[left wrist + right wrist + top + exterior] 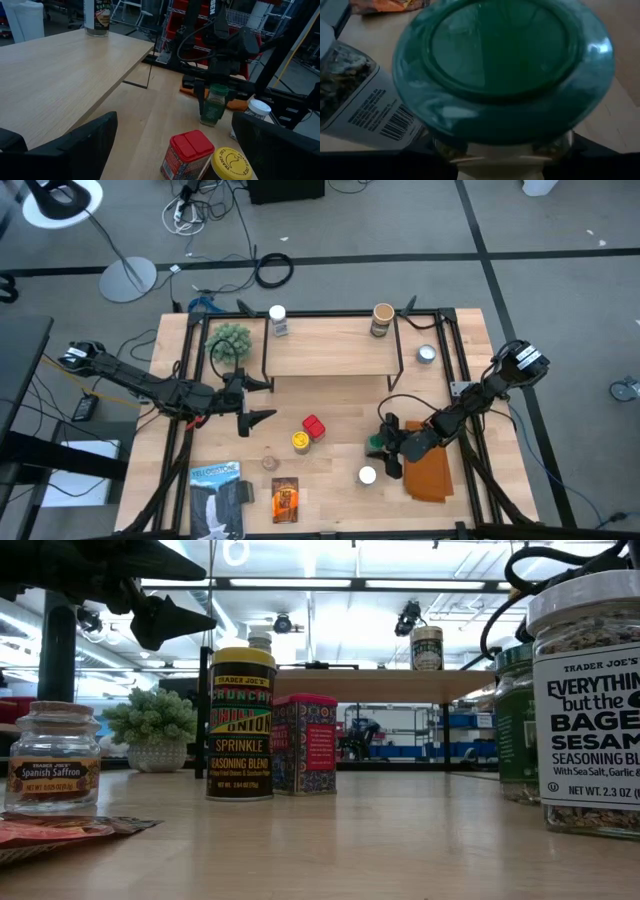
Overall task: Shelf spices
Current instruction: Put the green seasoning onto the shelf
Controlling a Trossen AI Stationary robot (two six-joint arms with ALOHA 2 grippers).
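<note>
A green-lidded spice jar [377, 443] [215, 102] stands on its base on the table, right of centre, with my right gripper [386, 446] around it. A white-lidded jar [367, 475] stands just nearer. At mid-table are a red box [313, 426], a yellow-lidded jar [299, 441] and a small tan-lidded jar [269, 463]. An orange-brown packet [285, 498] lies near the front edge. The shelf [330, 345] at the back bears a white-lidded jar [278, 320] and a tan-lidded jar [382, 320]. My left gripper [262, 400] hangs open above the table, left of the red box. My right gripper has the green-lidded jar between its two fingers [202, 100], which stand on opposite sides of the glass body [214, 107] just under the lid. They come slanting down from the table's right side. The jar is upright with its base on the table.
A blue-and-white flat package [216, 500] lies at the front left. A folded orange-brown cloth [430, 472] lies under my right arm. A potted plant [230, 342] stands at the shelf's left end and a small round tin [427, 354] to its right.
</note>
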